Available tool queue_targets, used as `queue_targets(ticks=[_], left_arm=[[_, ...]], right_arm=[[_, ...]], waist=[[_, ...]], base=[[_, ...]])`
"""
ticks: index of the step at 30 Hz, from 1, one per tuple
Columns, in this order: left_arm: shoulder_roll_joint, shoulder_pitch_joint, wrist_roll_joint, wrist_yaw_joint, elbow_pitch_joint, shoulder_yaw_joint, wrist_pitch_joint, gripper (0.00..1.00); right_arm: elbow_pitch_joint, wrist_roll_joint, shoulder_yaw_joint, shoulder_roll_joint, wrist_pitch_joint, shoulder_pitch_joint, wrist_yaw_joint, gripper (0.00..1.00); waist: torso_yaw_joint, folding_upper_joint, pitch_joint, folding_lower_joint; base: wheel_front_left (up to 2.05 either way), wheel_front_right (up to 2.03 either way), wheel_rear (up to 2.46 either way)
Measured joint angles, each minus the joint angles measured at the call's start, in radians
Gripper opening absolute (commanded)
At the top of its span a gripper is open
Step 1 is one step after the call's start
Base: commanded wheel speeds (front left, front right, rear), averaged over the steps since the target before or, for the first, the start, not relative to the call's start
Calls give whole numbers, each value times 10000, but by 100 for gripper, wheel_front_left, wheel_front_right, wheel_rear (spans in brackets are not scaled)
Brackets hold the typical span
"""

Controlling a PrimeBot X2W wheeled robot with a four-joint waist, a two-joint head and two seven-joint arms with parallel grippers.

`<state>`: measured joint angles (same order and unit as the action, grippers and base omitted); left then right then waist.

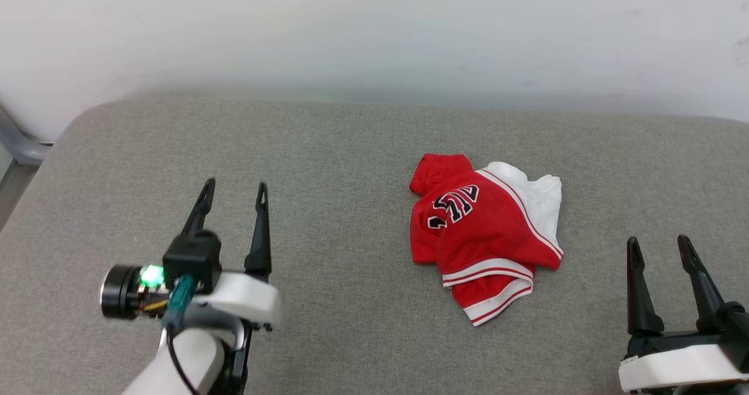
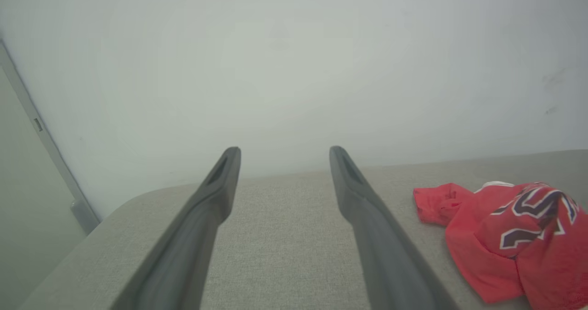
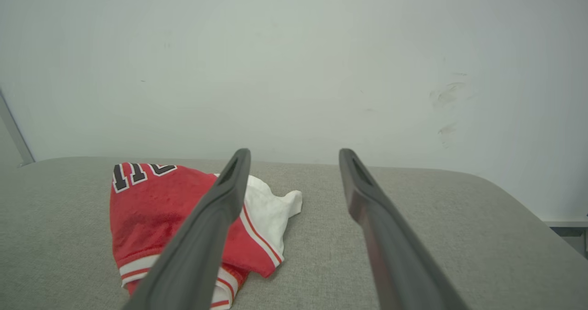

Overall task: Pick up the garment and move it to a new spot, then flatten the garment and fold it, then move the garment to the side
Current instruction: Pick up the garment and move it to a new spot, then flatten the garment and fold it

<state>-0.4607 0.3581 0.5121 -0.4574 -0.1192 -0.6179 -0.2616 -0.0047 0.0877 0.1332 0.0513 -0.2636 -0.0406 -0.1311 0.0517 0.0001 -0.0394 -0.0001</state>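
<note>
You see the garment (image 1: 485,237) crumpled on the grey pad (image 1: 327,167), ctr-right. L gripper (image 1: 236,184) and R gripper (image 1: 658,240): jaws apart, clear of it.

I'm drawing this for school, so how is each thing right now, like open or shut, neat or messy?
Red sleeveless basketball jersey with white trim: crumpled in a heap, unfolded, on the grey fabric surface.
Left end effector, two long dark fingers: open, empty, apart from the jersey.
Right end effector: open, empty, not touching the jersey.
Green light on left wrist: lit.
</note>
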Motion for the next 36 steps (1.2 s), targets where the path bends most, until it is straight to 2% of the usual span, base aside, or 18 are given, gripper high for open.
queue_targets(ticks=[10,15,25,36], left_arm=[[1104,-2422,-1778,454,673,2374,-12,100],[1691,-3297,-2527,1047,915,3246,-13,100],[2654,-4131,-3463,2199,694,4372,-13,100],[3319,-4308,-4132,3010,529,5112,-13,100]], right_arm=[[182,100,-90,0,0,-118,0,100],[268,161,-98,2,2,-216,0,100],[420,360,-142,0,2,-326,0,100],[531,483,-180,0,0,-419,0,100]], waist=[[-83,-1,260,0],[-134,0,301,0],[-77,-1,400,0],[-74,0,477,1]], base=[[0,0,0],[0,0,0],[0,0,0],[0,0,0]])
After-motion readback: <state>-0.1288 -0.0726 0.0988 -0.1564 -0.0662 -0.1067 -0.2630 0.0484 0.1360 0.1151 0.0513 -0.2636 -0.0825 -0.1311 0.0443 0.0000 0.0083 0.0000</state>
